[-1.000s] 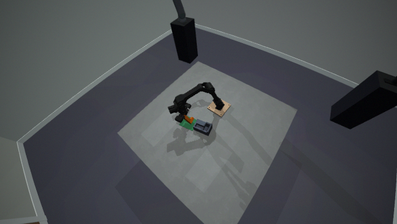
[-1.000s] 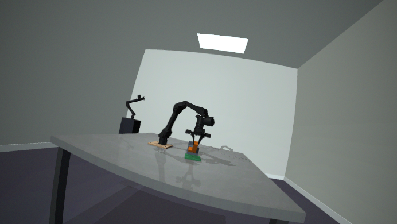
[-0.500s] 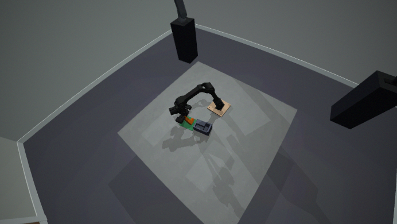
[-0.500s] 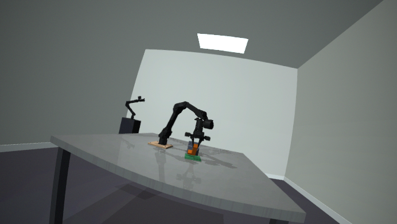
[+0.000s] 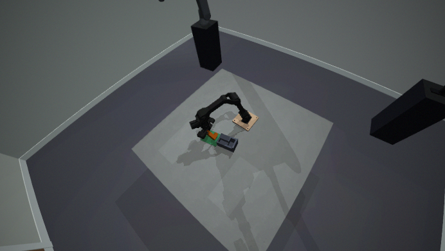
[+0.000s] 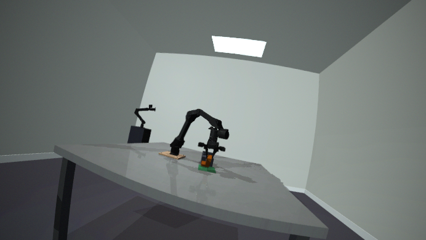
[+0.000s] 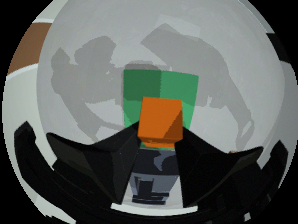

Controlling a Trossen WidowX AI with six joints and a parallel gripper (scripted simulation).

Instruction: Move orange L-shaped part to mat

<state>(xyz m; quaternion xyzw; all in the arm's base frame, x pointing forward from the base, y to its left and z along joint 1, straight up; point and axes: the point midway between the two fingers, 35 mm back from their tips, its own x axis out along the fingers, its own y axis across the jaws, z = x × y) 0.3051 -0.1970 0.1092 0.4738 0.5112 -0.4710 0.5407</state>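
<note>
Orange L-shaped part [image 5: 213, 135] [image 6: 208, 161] [image 7: 160, 117]: out of the tray's pocket, over the green mat; contact with the mat cannot be told.
Gripper [image 5: 208, 130] [image 6: 210, 156] [image 7: 158, 127]: partly open, pinching the part; it sits toward ten o'clock of the part's visible portion in the top view.
Fingers: one on each side of the part, toward four and eight o'clock in the wrist view.
Green mat [image 5: 209, 140] [image 6: 207, 169] [image 7: 142, 86]: below the part, showing beyond it toward twelve o'clock in the wrist view.
Grey tray [image 5: 225, 147] [image 7: 159, 162]: beside the mat, toward four o'clock of the part from the top.
Tan base plate [image 5: 254, 119] [image 6: 164, 154]: well apart from the part, toward two o'clock from the top.
</note>
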